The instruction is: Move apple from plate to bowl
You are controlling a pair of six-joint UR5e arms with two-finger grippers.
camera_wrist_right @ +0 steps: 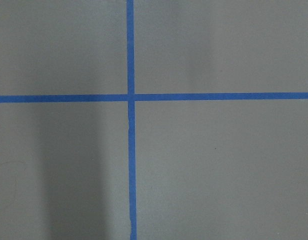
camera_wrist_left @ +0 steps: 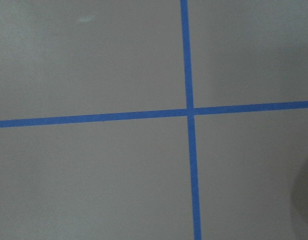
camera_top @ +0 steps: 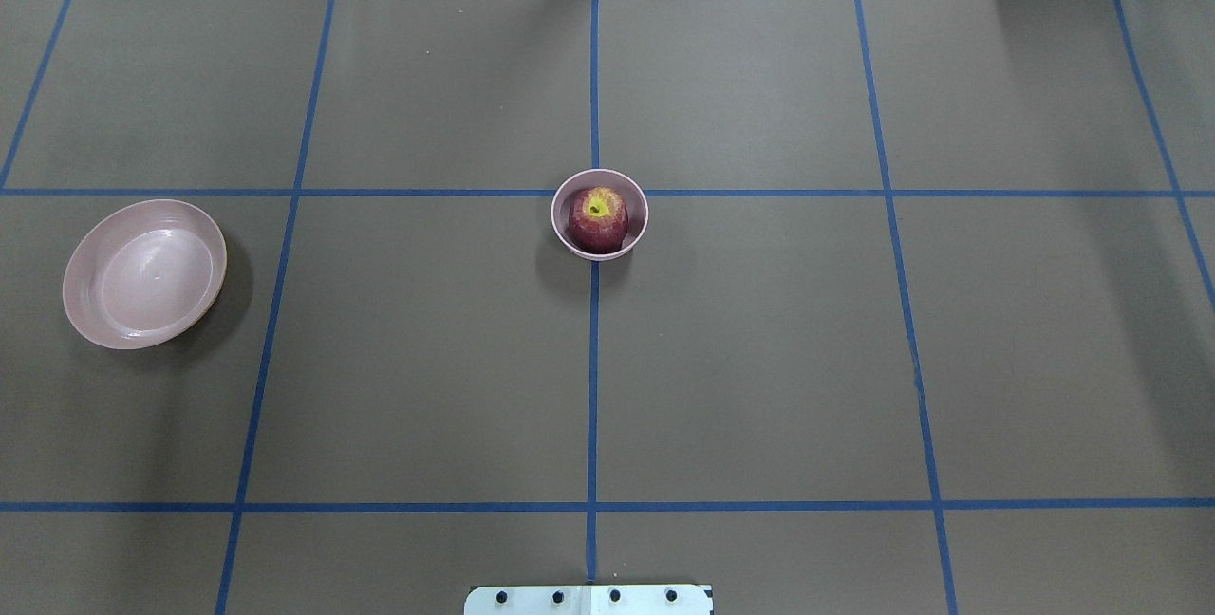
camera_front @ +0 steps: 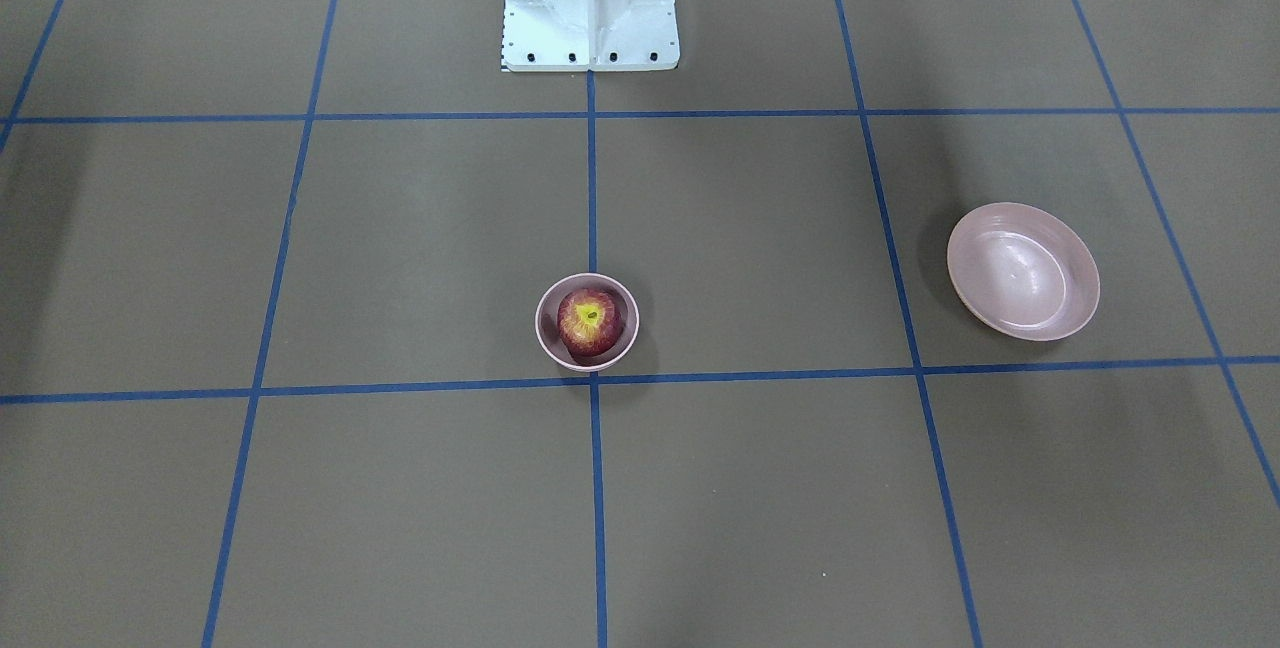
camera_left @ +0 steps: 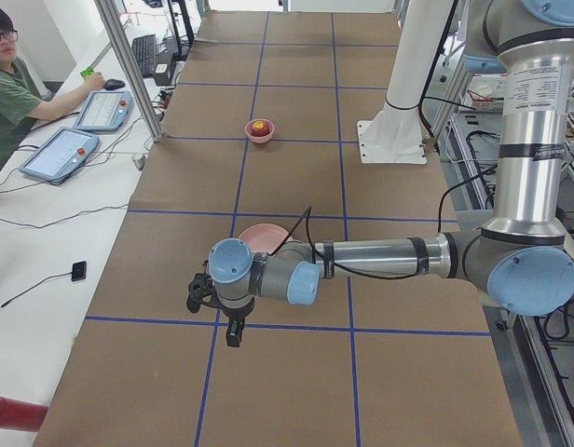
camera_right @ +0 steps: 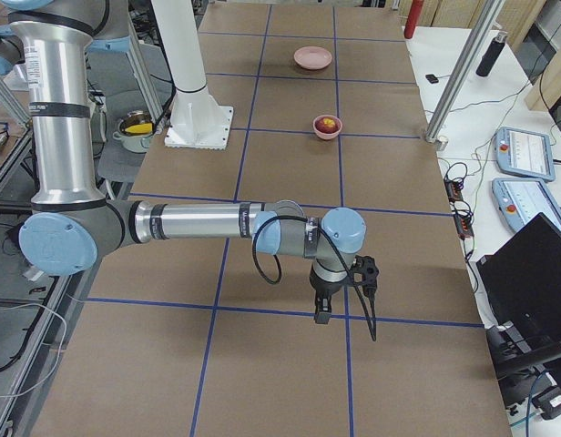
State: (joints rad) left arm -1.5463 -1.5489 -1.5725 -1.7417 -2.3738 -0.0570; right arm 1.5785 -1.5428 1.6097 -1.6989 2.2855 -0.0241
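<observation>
Apple (camera_front: 590, 320) is seated in the bowl (camera_front: 630, 328), the plate (camera_front: 1022, 271) bare. The left hand (camera_left: 233, 335) and right hand (camera_right: 322, 314) are empty; whether either is open or closed cannot be told (side views only). The bowl could be toppled by a stray sweep.

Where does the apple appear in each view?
Front-facing: apple, lower centre.
Overhead: centre, above middle.
Exterior left: upper centre, far.
Exterior right: upper centre-right, far.
Wrist views: not visible.
Shared landmark: the bowl holding it, on the blue centre tape line.
</observation>
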